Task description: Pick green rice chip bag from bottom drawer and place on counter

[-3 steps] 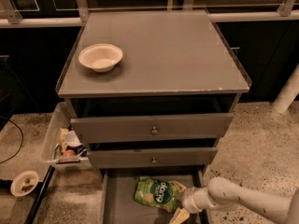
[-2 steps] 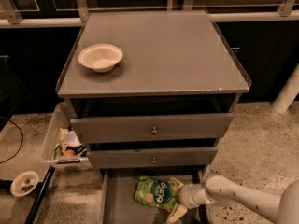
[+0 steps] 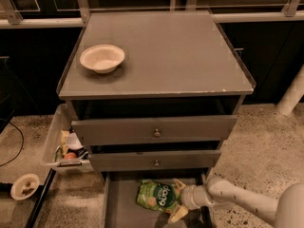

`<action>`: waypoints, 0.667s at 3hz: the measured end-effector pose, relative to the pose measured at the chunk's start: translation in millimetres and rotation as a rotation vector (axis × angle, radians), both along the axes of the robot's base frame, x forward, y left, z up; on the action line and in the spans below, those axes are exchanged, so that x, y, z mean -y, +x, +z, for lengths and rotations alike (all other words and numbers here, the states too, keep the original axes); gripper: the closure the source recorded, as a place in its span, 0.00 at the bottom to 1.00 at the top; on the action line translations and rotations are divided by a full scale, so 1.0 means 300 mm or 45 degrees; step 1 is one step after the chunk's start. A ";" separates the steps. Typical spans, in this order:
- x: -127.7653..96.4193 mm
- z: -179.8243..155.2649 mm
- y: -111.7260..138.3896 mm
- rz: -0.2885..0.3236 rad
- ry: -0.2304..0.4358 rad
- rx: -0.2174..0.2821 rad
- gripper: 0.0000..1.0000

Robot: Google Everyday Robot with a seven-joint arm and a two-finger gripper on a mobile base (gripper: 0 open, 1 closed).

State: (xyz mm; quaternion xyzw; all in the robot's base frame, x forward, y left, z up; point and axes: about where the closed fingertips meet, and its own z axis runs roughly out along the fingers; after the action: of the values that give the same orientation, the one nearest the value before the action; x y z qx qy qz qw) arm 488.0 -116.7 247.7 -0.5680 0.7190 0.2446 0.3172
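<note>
The green rice chip bag (image 3: 154, 197) lies flat in the pulled-out bottom drawer (image 3: 118, 205), at its middle. My gripper (image 3: 176, 200) reaches in from the right on a white arm, low in the drawer. Its pale fingers (image 3: 179, 184) stand apart, one behind and one in front of the bag's right end. The bag rests on the drawer floor. The counter (image 3: 180, 56) is the flat grey top of the cabinet above.
A white bowl (image 3: 102, 57) sits on the counter at the left. Two knobbed drawers (image 3: 154, 133) stand slightly open above the bottom one. A clear bin (image 3: 53, 141) with odds and ends and a small bowl (image 3: 24, 186) are on the floor at left. A white post (image 3: 292, 94) stands right.
My gripper has moved left along the drawer, up to the bag's right end. The bag has stayed in place.
</note>
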 end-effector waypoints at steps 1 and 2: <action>-0.009 -0.091 0.074 -0.042 -0.004 0.057 0.00; -0.033 -0.153 0.124 -0.035 -0.012 0.110 0.00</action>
State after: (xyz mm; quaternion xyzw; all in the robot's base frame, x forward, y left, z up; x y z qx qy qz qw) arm 525.2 -106.7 201.7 -0.5696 0.7134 0.2122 0.3486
